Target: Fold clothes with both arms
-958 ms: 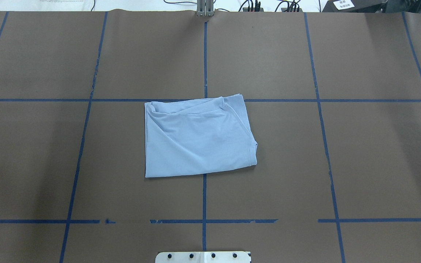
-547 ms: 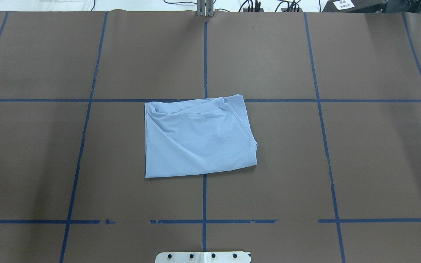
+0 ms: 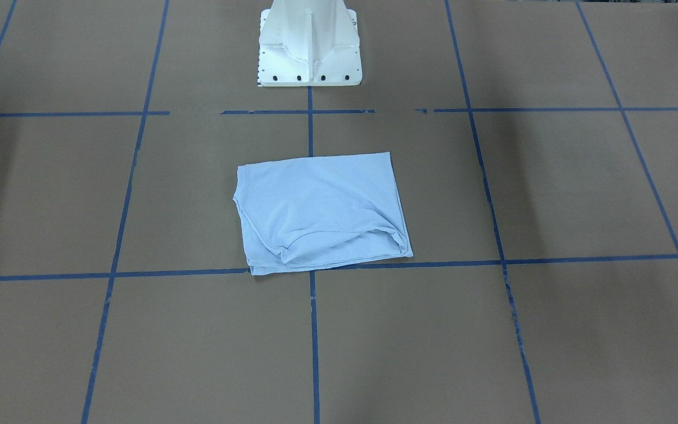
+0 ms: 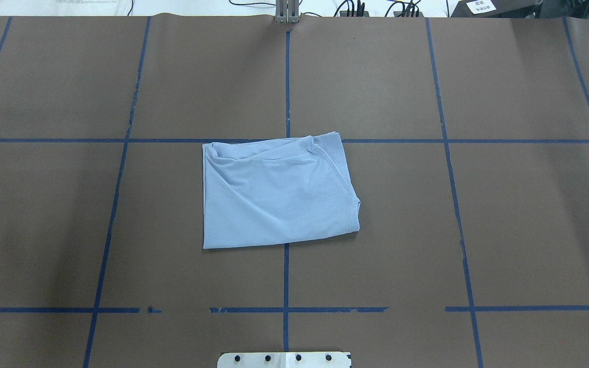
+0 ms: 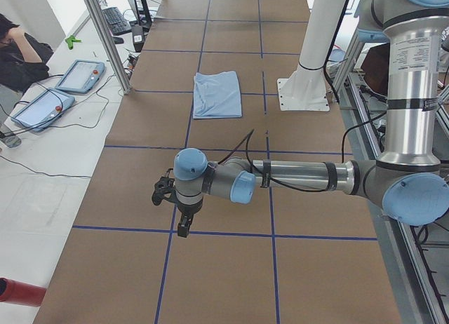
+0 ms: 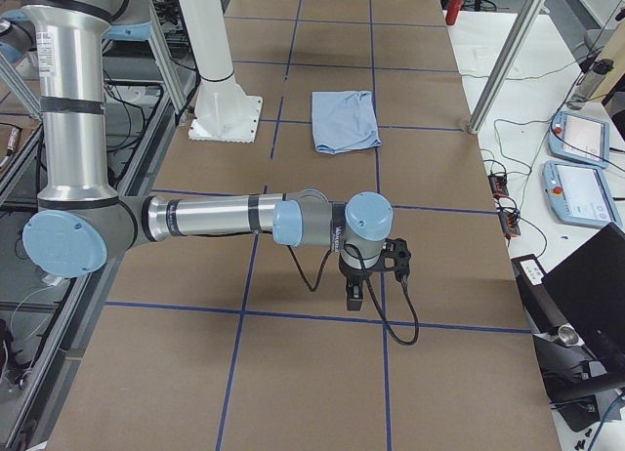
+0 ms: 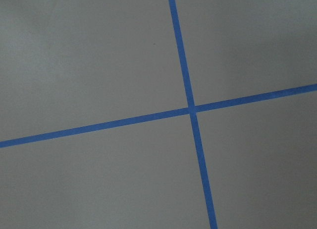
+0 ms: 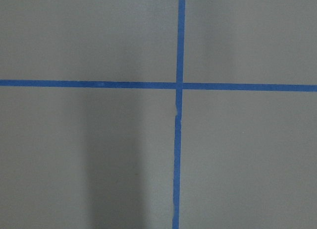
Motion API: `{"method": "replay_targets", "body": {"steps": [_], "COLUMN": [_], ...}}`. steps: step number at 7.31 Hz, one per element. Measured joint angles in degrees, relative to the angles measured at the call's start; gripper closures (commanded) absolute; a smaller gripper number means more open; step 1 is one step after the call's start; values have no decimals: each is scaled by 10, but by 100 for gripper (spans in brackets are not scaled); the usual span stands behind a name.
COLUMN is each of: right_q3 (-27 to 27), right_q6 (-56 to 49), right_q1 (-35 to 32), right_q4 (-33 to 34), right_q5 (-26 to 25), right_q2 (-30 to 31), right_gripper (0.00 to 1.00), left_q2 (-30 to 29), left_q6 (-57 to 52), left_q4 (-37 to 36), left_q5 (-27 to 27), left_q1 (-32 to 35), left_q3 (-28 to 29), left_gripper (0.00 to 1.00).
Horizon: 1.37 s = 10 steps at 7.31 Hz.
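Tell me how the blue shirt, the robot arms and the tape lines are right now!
Light blue fabric T-shirt: folded into a rough rectangle, flat on the brown table, untouched.
Left silver-grey jointed arm: stretched low, away from the shirt.
Left black gripper: points down; open or shut, cannot tell.
Right silver-grey jointed arm: stretched low, away from the shirt.
Right black gripper: points down; open or shut, cannot tell.
Blue tape line: broken in places.
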<state>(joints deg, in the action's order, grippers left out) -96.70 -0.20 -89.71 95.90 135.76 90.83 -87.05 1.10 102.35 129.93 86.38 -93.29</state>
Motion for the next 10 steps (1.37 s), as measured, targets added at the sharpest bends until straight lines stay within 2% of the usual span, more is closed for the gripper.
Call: {"method": "replay_targets", "body": {"steps": [10], "right_q3": [-3], "right_q6": [25], "right_q1": [1], "right_q4": [-2], "right_q5": [7], "right_q2": [-5], "right_gripper": [0], "left_q2": [1], "left_q6": [37], "left_q4": [-6], "left_q5": [2], "left_q1": [-1], "left_q3": [-3], "left_gripper": [0]}}
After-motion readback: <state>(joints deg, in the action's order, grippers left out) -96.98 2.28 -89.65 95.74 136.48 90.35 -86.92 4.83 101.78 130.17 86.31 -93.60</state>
